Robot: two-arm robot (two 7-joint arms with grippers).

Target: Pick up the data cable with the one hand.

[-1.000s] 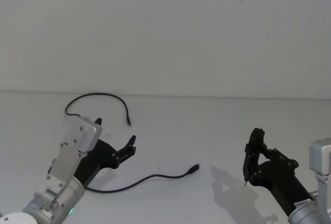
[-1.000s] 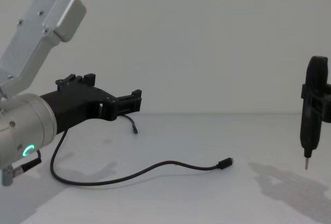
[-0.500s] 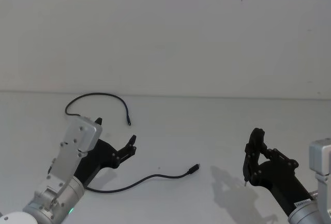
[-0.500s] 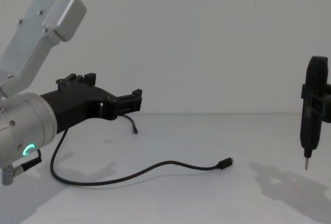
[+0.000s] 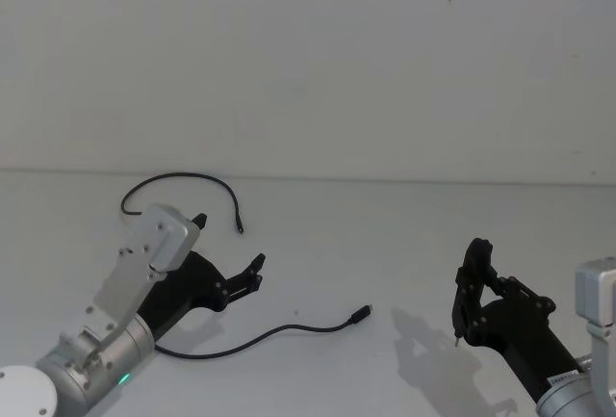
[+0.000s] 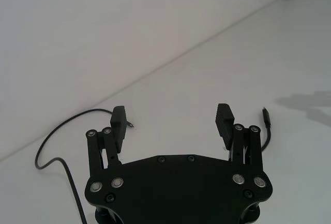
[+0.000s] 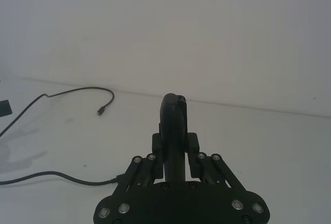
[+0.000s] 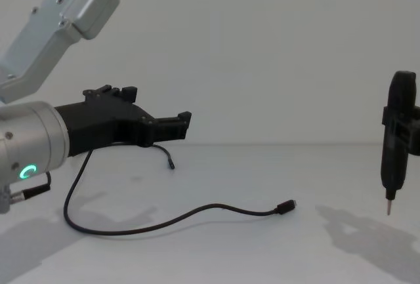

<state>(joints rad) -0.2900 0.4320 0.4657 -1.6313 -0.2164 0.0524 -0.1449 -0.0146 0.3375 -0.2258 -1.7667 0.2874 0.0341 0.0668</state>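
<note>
Shifted forward since a second ago, the left gripper [image 5: 229,240] is held with fingers spread wide and empty above the data cable [image 5: 298,327], which is laid looping across the white table [image 5: 385,234]. A screwdriver [image 8: 392,159] is clamped by the parked right gripper [image 5: 478,292].

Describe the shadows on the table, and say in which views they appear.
Head view: a soft shadow on the table beside the right tool. Chest view: the same, under its screwdriver; fainter patches below the left tool.
</note>
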